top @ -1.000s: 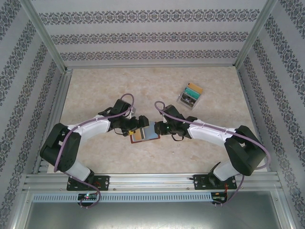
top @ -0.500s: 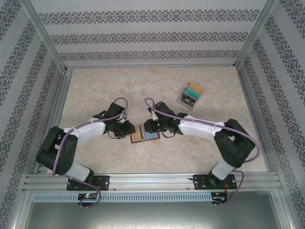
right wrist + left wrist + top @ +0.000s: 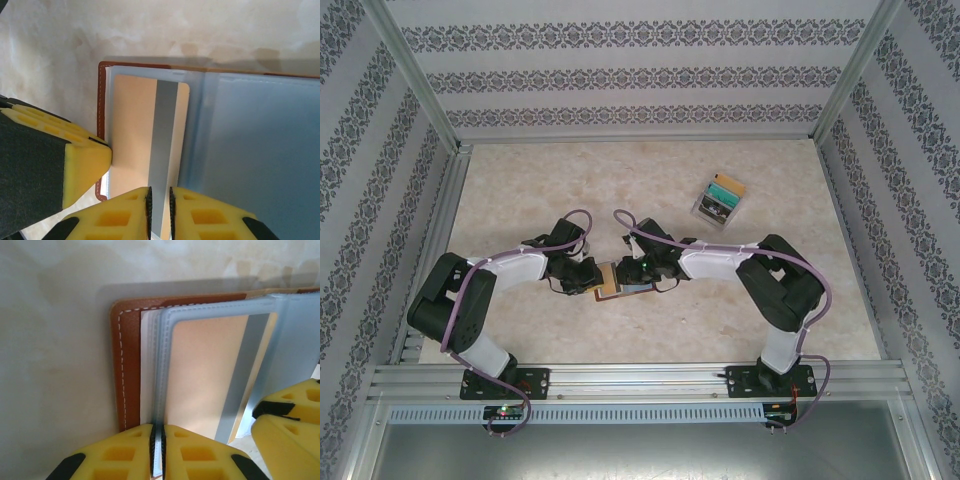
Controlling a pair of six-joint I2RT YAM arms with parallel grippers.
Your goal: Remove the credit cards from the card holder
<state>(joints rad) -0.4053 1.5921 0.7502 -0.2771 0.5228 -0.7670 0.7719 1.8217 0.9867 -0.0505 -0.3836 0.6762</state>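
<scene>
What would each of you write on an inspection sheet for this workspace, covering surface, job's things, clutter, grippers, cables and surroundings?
Surface: beige marbled table.
Job's things: brown card holder lies open; a tan credit card with a grey stripe lies at its left page.
Clutter: clear box of coloured cards, far right, apart from the holder.
Grippers: left gripper shut on a pale pocket sleeve of the holder; right gripper part open at the tan card's near edge.
Cables: purple cables run along both arms.
Surroundings: patterned walls, aluminium frame.
</scene>
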